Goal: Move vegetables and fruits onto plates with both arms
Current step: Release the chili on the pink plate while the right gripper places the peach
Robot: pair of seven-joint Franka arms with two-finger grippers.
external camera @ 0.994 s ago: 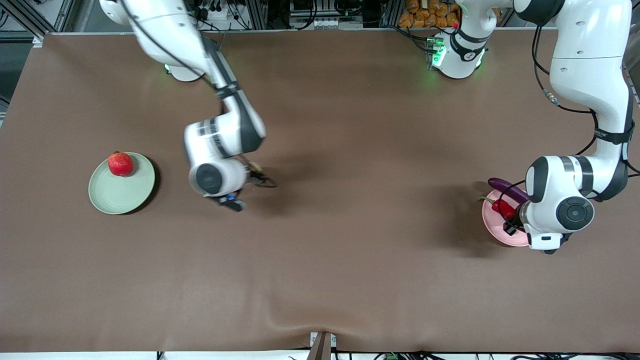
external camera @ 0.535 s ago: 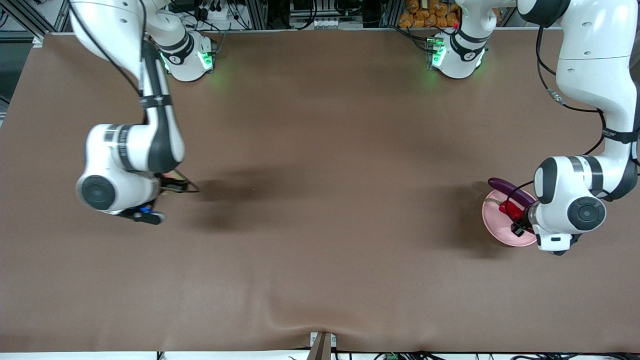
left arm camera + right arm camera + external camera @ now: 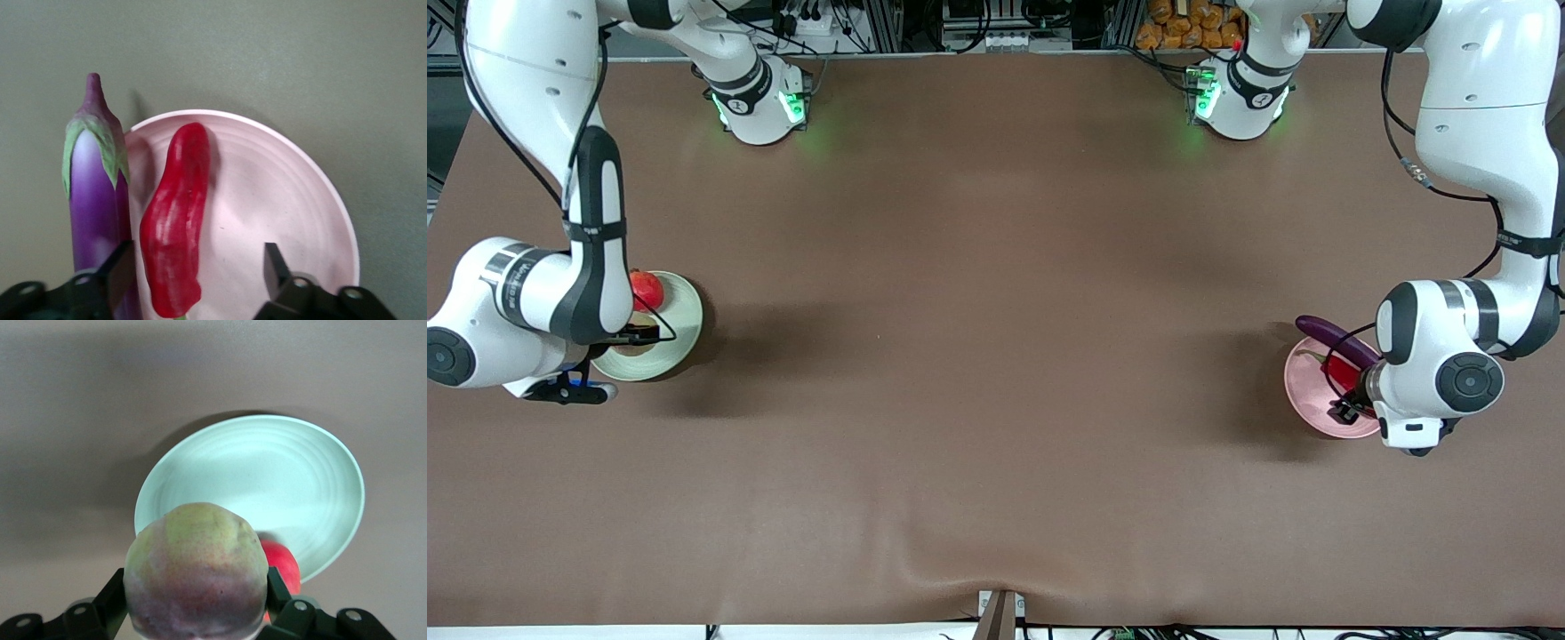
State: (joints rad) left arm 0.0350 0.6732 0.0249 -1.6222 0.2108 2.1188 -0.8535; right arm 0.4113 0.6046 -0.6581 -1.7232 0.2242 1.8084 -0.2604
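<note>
Brown table: right tool (image 3: 197,613) pinches tan-green fruit (image 3: 197,570); left tool (image 3: 193,280) spread over chili pepper (image 3: 175,217).

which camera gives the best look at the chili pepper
The left wrist view: the chili lies whole on the pink plate, between the left pincer's open fingers. The front view shows only a red sliver beside the arm. The right wrist view shows none of it.

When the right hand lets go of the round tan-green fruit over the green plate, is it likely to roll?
Probably yes. The tan-green fruit looks nearly round and smooth, and the green plate is shallow, so it may roll toward the pomegranate or the rim. It fills the right hand, so it seems firm rather than soft.
</note>
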